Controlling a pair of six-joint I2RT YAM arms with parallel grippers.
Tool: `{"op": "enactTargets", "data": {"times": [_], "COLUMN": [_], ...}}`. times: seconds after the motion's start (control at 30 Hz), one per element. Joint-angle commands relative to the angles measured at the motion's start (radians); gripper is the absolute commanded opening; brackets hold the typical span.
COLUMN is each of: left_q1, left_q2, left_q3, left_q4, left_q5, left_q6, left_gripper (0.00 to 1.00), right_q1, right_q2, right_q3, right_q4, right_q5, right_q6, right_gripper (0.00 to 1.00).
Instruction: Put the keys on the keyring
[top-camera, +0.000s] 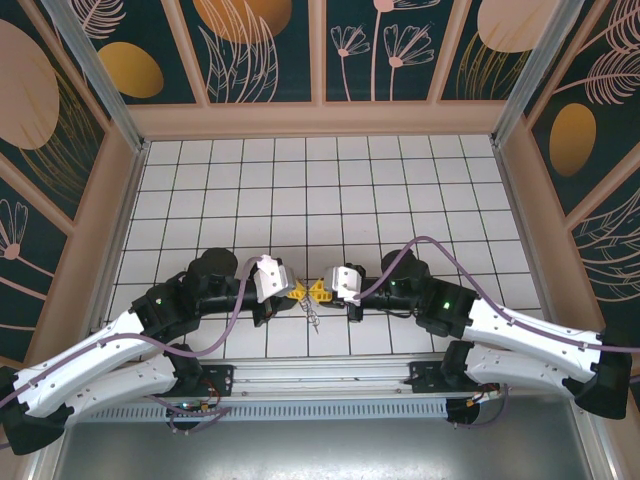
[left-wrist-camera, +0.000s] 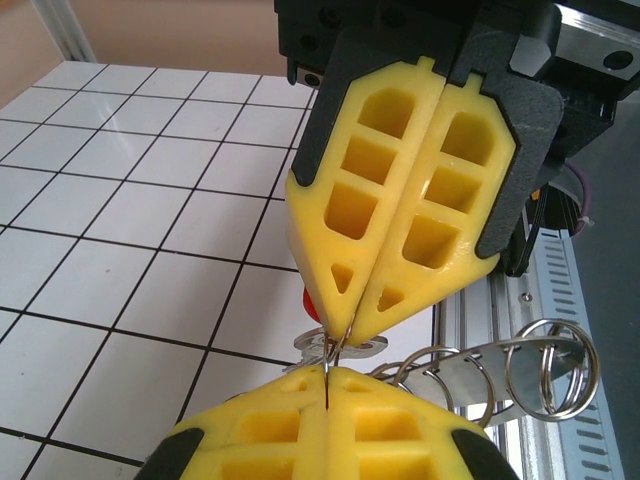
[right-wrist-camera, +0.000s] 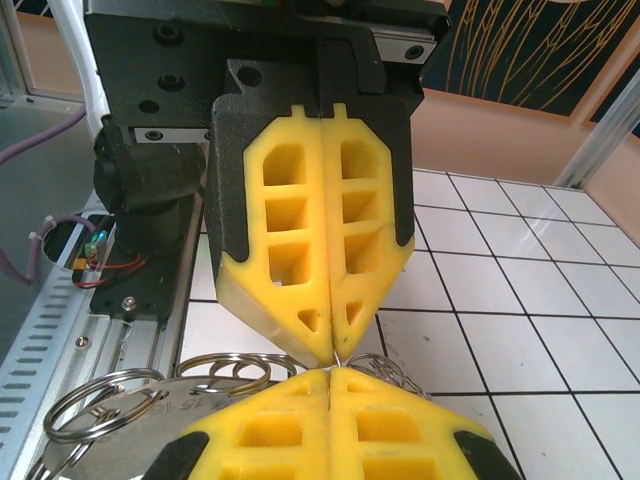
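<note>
Left arm is reaching in from the near-left corner, putting the left gripper (top-camera: 292, 293) over the near middle of the white tiled table (top-camera: 300, 190). Its yellow fingers (right-wrist-camera: 290, 240) are pressing flat together with no gap at the seam. In the left wrist view a thin wire is running straight into that seam at the tips, so these jaws are pinching closed on the keyring (top-camera: 313, 316).

At the centre the two grippers are meeting tip to tip, almost touching. The keyring is sitting between and just below them. Its cluster of metal pieces is showing on the near side of the tips in the top view, close to the aluminium rail (top-camera: 330, 378) at the table's near edge. The cluster is dangling, not resting on the tiles.

The key (left-wrist-camera: 308, 302) is showing only as a bit of red head, tucked just behind the tip of the opposing finger, with a flat silver piece right under it. Several split rings (left-wrist-camera: 545, 368) are fanning out to the right of the pinch point.

Right gripper (top-camera: 321, 291) is coming in from the near right, fingers likewise shut tight. The same thin wire is entering at their tips.
</note>
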Motion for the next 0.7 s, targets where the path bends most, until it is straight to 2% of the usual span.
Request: {"op": "enactTargets", "data": {"times": [0.0, 0.37, 0.67], "left_q1": [-0.004, -0.004, -0.004], "left_q2": [-0.001, -0.013, -0.007], "left_q3": [0.015, 0.012, 0.012], "left_q4": [0.066, 0.081, 0.081], "left_q5": [0.035, 0.055, 0.077], "left_q6": [0.014, 0.01, 0.01], "left_gripper": [0.0, 0.0, 0.0], "right_q1": [0.026, 0.035, 0.036], "right_q2": [0.016, -0.007, -0.055], "right_q3": [0.049, 0.026, -0.035], "right_q4": [0.048, 0.045, 0.082], "right_q5": [-0.022, -0.002, 0.014], "right_q6": [-0.02, -0.053, -0.14], "right_gripper": [0.0, 0.0, 0.0]}}
